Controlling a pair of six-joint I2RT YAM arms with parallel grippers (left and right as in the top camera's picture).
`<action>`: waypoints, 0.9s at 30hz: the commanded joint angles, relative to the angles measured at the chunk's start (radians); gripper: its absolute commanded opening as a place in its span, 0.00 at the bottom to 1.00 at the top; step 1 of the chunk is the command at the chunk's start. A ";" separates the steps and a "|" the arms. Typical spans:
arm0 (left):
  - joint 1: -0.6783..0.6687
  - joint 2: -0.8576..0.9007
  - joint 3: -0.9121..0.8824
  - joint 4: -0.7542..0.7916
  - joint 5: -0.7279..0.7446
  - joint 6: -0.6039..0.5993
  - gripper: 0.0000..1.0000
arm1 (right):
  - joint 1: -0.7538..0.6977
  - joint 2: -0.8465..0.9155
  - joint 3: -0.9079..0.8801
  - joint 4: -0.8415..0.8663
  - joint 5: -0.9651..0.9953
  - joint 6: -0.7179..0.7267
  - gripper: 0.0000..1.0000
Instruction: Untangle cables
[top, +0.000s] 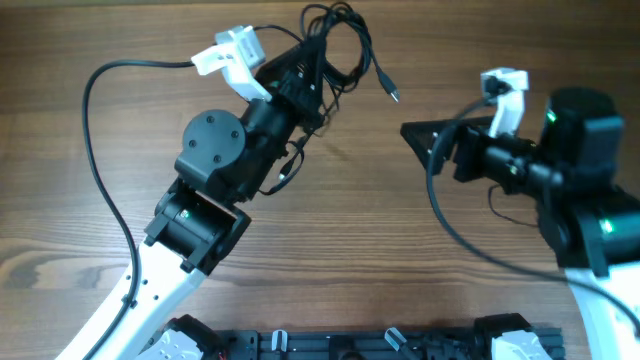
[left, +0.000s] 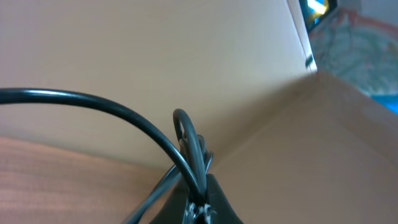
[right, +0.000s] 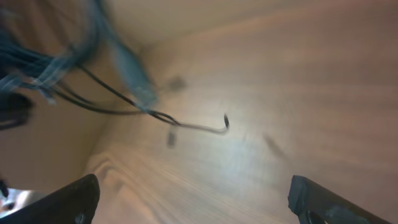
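At twelve o'clock over the table (top: 380, 230), the left gripper (top: 316, 66) pinches tight on the tangled cables (top: 347, 40); the right gripper (top: 412, 133), at three o'clock, gapes wide, holding nothing

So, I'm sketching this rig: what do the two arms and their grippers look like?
The left arm and right arm share white lower links and rounded black joint housings. Each has a white bracket near the wrist and a thick black cable looping alongside. Green lights glow on the right one. The left gripper and right gripper have black fingers.
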 joint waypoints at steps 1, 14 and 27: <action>0.005 -0.022 0.010 -0.026 0.209 0.014 0.04 | 0.003 -0.102 0.004 0.026 0.056 -0.155 0.99; 0.005 -0.021 0.010 -0.050 0.679 0.115 0.04 | 0.003 -0.201 0.004 0.011 0.048 -0.315 1.00; 0.005 -0.021 0.010 -0.050 0.724 0.198 0.04 | 0.003 -0.201 0.004 -0.055 0.368 -0.116 1.00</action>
